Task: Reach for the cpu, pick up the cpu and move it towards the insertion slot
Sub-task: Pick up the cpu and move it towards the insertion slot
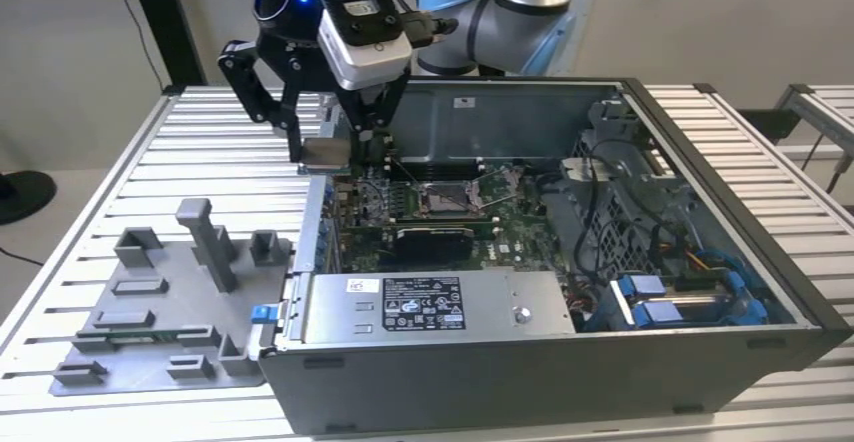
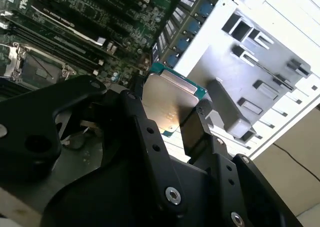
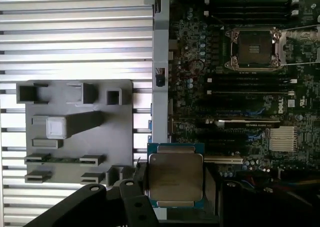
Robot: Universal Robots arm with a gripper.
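The gripper (image 1: pixel 330 152) hangs in the air over the left edge of the open computer case (image 1: pixel 747 352), at the exterior view's left. Its black fingers (image 2: pixel 145 132) are squeezed on the cpu (image 2: pixel 167 99), one on each side. The cpu sits flat between them with its shiny silver top showing in both wrist views (image 3: pixel 174 181). In the exterior view it looks like a small pale square (image 1: pixel 324 151) at the fingertips, though it is hard to see well there.

The slot (image 1: pixel 445 196) is on the green board (image 1: pixel 514 247) inside the case. It has a silver frame and a dark middle. The cpu is up above the board, off to the side of the slot (image 3: pixel 251 49), not touching it.

A grey tray (image 1: pixel 147 357) lies on the table (image 1: pixel 120 177) beside the case.
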